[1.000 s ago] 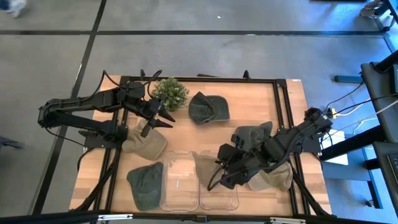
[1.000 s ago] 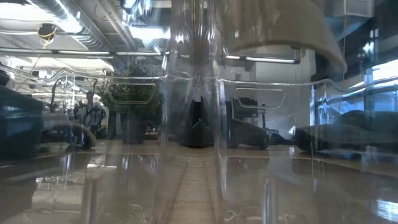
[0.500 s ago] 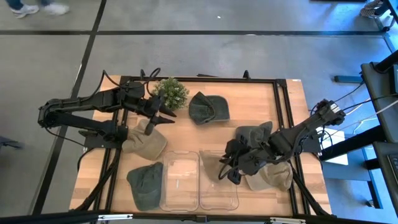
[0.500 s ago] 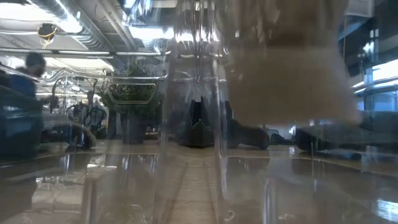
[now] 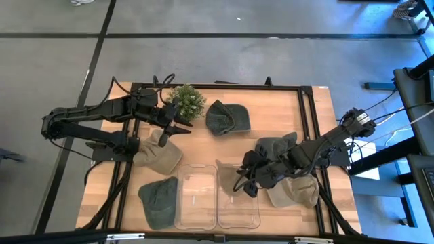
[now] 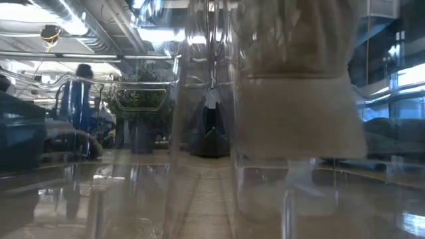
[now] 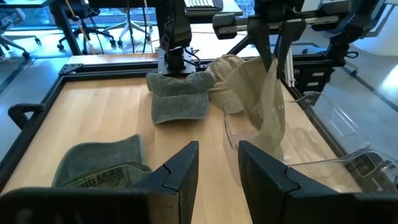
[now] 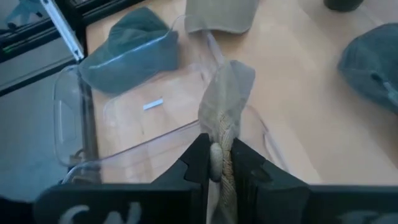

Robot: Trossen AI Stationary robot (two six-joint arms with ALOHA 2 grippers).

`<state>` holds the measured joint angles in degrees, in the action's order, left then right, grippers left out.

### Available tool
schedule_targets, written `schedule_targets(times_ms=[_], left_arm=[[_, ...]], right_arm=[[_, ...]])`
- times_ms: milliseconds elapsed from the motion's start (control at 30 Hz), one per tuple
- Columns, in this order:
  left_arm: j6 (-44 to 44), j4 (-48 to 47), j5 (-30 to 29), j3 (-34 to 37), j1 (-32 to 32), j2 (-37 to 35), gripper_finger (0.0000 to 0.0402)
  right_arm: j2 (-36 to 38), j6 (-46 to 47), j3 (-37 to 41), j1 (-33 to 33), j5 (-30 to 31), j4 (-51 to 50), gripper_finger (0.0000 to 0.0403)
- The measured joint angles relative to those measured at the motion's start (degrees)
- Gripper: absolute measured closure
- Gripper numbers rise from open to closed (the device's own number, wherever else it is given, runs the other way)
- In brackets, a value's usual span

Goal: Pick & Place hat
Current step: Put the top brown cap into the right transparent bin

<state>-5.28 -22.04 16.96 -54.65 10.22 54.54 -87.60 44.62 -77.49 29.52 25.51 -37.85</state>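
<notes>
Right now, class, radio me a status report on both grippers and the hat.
Right gripper shut on tan hat, hanging over right clear bin. Left gripper open, idle near plant. Nothing blocking.

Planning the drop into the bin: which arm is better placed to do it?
Right. The right gripper is shut on the tan hat hanging over the clear bin; the left gripper is open near the plant.

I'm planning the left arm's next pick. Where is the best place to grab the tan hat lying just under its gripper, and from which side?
Probably from above, at the near edge of the tan hat. It lies soft and flattened on the table, so pinching a fold of its rim seems safest. The left gripper, open, hangs close above it. The right gripper is busy holding another hat over the clear bin.
</notes>
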Motion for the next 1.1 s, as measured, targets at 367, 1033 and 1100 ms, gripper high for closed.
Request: schedule_targets(times_ms=[367,1033,1100], left_arm=[[0.0,0.0,0.0,0.0,0.0,0.0,0.0292],[0.0,0.0,0.0,0.0,0.0,0.0,0.0292],[0.0,0.0,0.0,0.0,0.0,0.0,0.0291]], right_arm=[[0.1,-1.6,0.0,-0.3,0.9,-0.1,0.0333],[0.1,-2.8,0.0,-2.4,-1.9,-0.8,0.0257],[0.1,-2.9,-0.4,-2.4,-1.5,-1.6,0.0252]])
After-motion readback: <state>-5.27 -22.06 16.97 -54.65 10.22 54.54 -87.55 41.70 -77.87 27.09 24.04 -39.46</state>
